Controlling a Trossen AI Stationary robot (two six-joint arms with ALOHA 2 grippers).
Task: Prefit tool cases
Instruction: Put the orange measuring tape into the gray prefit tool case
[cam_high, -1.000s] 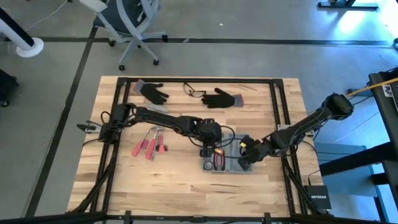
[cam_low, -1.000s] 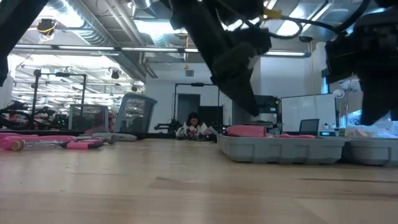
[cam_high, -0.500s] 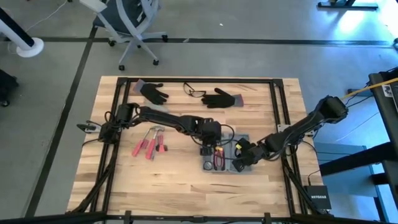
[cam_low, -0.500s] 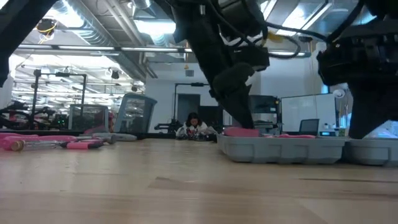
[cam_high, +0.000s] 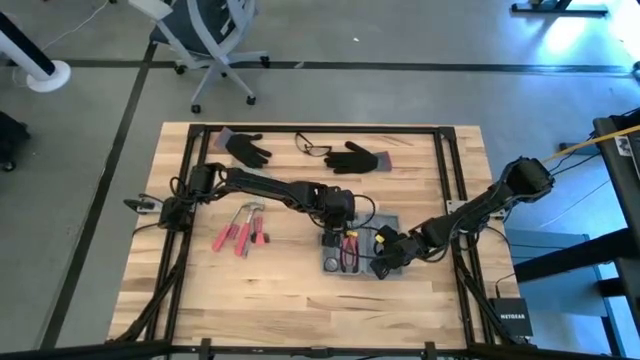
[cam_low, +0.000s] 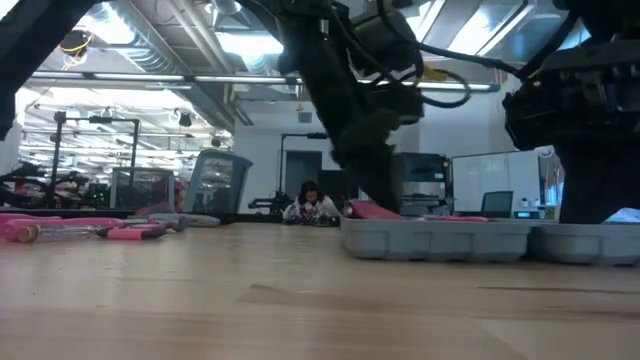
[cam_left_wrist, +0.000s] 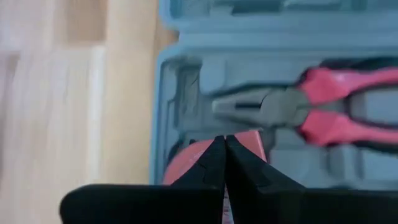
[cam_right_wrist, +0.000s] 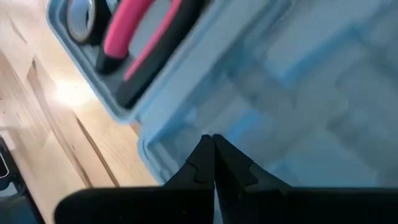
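Observation:
The grey-blue tool case (cam_high: 330, 266) lies open on the table, right of centre, and also shows in the low view (cam_low: 440, 240). Red-handled pliers (cam_left_wrist: 311, 109) lie in a slot of its left half. My left gripper (cam_left_wrist: 224, 142) is shut, pointing steeply down, with its tips over a red tool (cam_left_wrist: 186, 163) in that half. My right gripper (cam_right_wrist: 212, 140) is shut too, tips down at the case's right half (cam_right_wrist: 298, 93) near its near edge. In the high view the left gripper (cam_high: 338, 243) and the right gripper (cam_high: 379, 264) stand close together over the case. My left gripper sets its shut fingertips (cam_low: 372, 203) on the red tool (cam_left_wrist: 252, 142) in the case's left half, slanting down from the table's left. The tool lies flat in the case. My right gripper has its shut fingertips (cam_right_wrist: 202, 152) in the case's right half by the rim (cam_right_wrist: 155, 158), slanting down from the right. Whether they press the plastic, I cannot tell.
Loose red-handled tools (cam_high: 240, 232) lie left of the case. Two black gloves (cam_high: 247, 150) (cam_high: 355, 158) and a pair of glasses (cam_high: 312, 148) lie near the far edge. A black frame (cam_high: 450, 170) borders the work area.
My right gripper has come down and toward the table's left, onto the case's right half. My left gripper has sunk a little onto the red tool. The case has slid slightly toward the table's left.

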